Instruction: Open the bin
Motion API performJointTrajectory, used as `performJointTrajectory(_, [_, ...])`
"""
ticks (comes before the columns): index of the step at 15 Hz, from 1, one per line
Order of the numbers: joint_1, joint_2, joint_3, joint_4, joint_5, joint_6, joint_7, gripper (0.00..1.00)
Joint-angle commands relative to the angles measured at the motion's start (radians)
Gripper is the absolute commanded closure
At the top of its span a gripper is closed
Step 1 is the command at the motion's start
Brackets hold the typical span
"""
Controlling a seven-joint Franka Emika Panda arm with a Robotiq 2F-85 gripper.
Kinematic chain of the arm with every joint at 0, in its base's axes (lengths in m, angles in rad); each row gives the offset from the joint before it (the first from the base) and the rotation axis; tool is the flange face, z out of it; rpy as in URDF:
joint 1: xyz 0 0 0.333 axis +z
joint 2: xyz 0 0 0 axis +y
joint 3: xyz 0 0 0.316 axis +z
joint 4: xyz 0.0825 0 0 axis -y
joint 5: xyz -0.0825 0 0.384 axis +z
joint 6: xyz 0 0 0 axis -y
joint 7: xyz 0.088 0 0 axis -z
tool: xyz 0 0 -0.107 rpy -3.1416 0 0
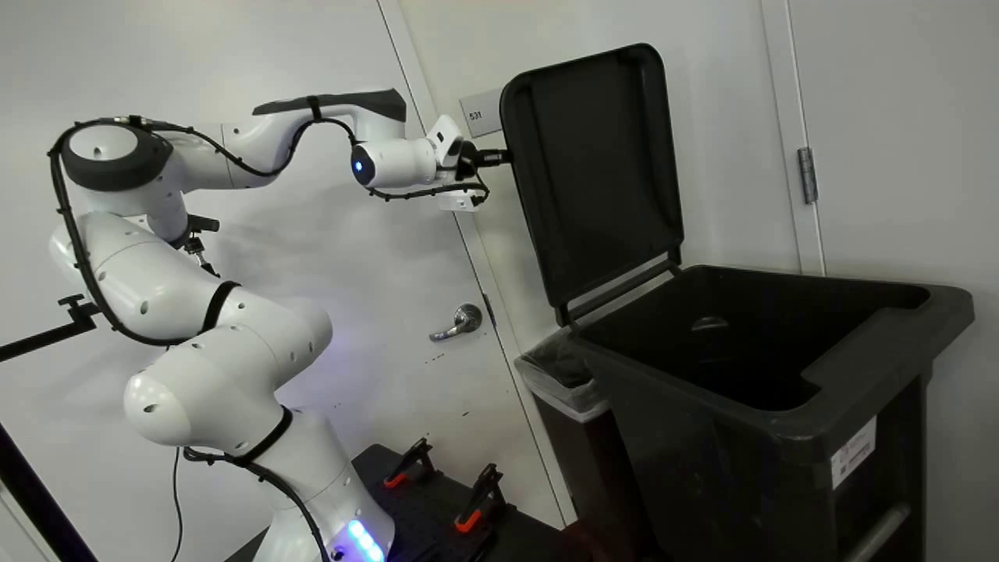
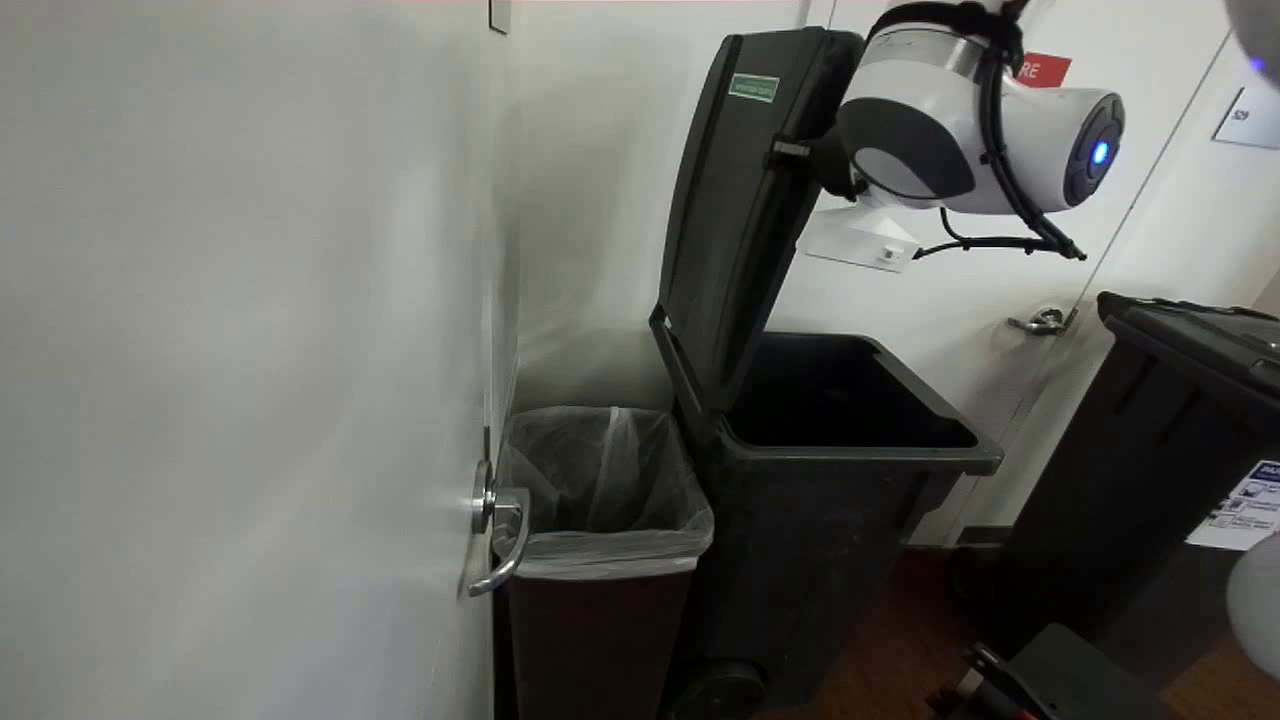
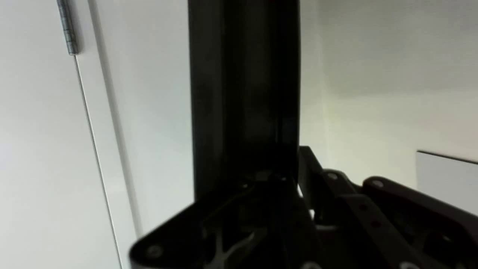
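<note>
The large black bin (image 1: 726, 476) stands with its mouth uncovered and also shows in an exterior view (image 2: 800, 540). Its hinged lid (image 1: 597, 172) is raised steeply at the hinge side, tilted a little off upright. The lid's outer face (image 2: 715, 210) carries a green-white label strip (image 2: 753, 87). My gripper (image 1: 506, 157) is at the lid's side edge, fingers on both sides of it, and seems shut on it; it also shows in an exterior view (image 2: 800, 152). In the wrist view the dark lid (image 3: 244, 93) rises from between the fingers (image 3: 283, 168). The exact contact is too dark to see.
A brown waste basket (image 2: 600, 630) with a clear liner stands beside the bin on its hinge side. A door handle (image 2: 505, 545) juts out close to the basket. Another dark bin (image 2: 1090, 480) stands to the right. Clamps (image 1: 484, 496) sit on the robot's black base table.
</note>
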Motion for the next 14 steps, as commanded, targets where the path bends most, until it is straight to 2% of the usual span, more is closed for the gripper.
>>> performJointTrajectory(1, [-0.134, -0.133, 0.131, 0.014, -0.02, -0.061, 0.099, 0.96])
performJointTrajectory(2, [-0.15, -0.166, 0.147, 0.014, -0.029, -0.072, 0.13, 0.96])
performJointTrajectory(3, [-0.092, -0.148, 0.102, -0.004, -0.085, -0.037, 0.18, 0.86])
performJointTrajectory(6, [-0.123, -0.228, 0.137, -0.005, -0.096, -0.049, 0.238, 0.86])
performJointTrajectory(10, [-0.13, -0.237, 0.14, -0.006, -0.096, -0.051, 0.239, 0.86])
performJointTrajectory(11, [-0.142, -0.255, 0.147, 0.014, -0.087, -0.042, 0.238, 0.96])
performJointTrajectory(14, [-0.152, -0.331, 0.172, 0.054, -0.174, -0.036, 0.31, 0.96])
